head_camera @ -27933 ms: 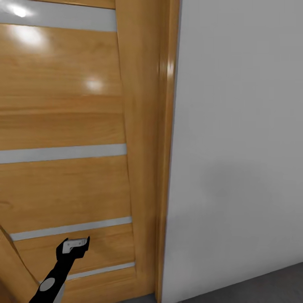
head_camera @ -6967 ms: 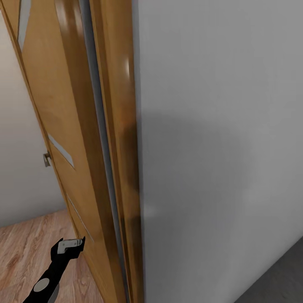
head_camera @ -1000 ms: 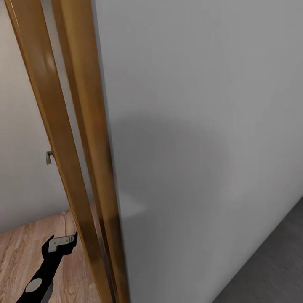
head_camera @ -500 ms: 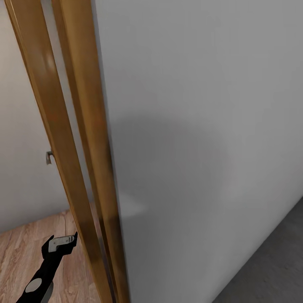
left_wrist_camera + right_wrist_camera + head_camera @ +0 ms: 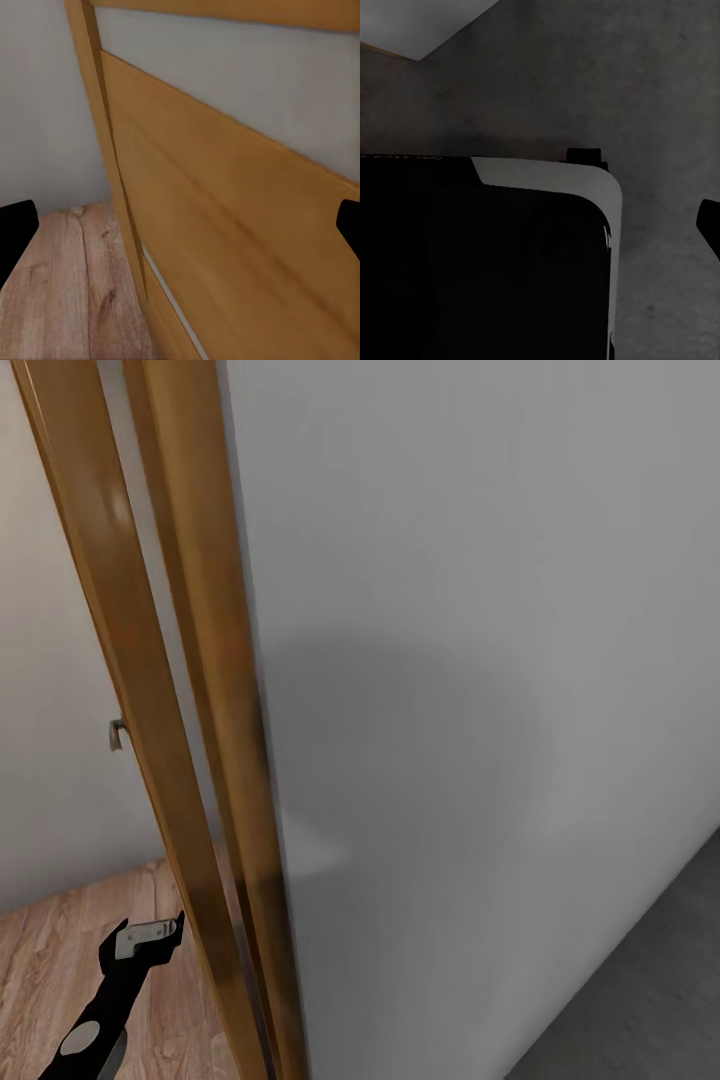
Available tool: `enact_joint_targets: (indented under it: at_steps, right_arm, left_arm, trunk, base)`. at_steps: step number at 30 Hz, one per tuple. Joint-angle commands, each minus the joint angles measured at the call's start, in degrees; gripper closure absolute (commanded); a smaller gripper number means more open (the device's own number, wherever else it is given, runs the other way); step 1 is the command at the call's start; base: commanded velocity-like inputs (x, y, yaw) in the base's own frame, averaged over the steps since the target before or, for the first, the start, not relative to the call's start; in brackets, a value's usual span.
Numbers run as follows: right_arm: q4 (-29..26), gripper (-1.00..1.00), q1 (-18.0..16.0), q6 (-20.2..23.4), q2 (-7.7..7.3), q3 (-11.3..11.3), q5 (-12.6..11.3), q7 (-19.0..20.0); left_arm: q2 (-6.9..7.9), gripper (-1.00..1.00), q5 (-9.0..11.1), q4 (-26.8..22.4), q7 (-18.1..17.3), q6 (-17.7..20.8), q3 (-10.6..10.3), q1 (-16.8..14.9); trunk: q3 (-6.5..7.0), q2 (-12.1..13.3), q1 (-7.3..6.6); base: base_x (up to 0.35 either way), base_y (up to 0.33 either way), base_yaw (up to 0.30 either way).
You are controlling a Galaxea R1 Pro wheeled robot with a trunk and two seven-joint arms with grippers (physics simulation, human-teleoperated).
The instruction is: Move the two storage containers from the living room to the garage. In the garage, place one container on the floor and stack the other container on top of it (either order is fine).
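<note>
The two storage containers are out of view. My left gripper point(image 5: 148, 941) hangs low beside the edge of a wooden plank door point(image 5: 130, 660), over light wood planks point(image 5: 60, 950). In the left wrist view the left gripper point(image 5: 180, 229) is open, its black fingertips point(image 5: 15, 229) far apart with nothing between them, facing the door's face point(image 5: 225, 225). My right gripper point(image 5: 540, 229) points down at dark grey concrete floor point(image 5: 585, 75); one fingertip point(image 5: 709, 225) shows at the far edge, so it stands open and empty.
A wooden door frame point(image 5: 225, 690) and a plain white-grey wall point(image 5: 480, 660) stand directly ahead. A small metal handle point(image 5: 117, 735) sticks out behind the door. Concrete floor point(image 5: 650, 1000) runs along the wall's foot. My black base point(image 5: 472, 262) lies under the right gripper.
Nothing has moved in the last second. Against the older frames, the door that was shut now stands open, the wood-floored room shows beyond it, and the view has shifted.
</note>
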Motion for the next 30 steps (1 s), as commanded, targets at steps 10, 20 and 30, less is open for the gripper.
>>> enact_joint_targets:
  at_steps: [10,20,30]
  right_arm:
    - [0.1,-1.00,-0.1,-0.1,-0.01,-0.3,0.0,0.1]
    - [0.1,-1.00,0.0,-0.1,-0.01,-0.3,0.0,0.0]
    - [0.1,-1.00,0.0,-0.1,-0.01,-0.3,0.0,0.0]
  left_arm:
    - [0.00,-1.00,0.1,0.1,-0.4,-0.2,0.2,0.0]
    - [0.01,-1.00,0.1,0.1,-0.4,-0.2,0.2,0.0]
    - [0.01,-1.00,0.1,0.1,-0.4,-0.2,0.2,0.0]
  trunk:
    - [-0.06,0.0,0.00]
    - [-0.06,0.0,0.00]
    - [-0.06,0.0,0.00]
  base:
    - [0.000,0.000,0.000]
    - [0.000,0.000,0.000]
    - [0.000,0.000,0.000]
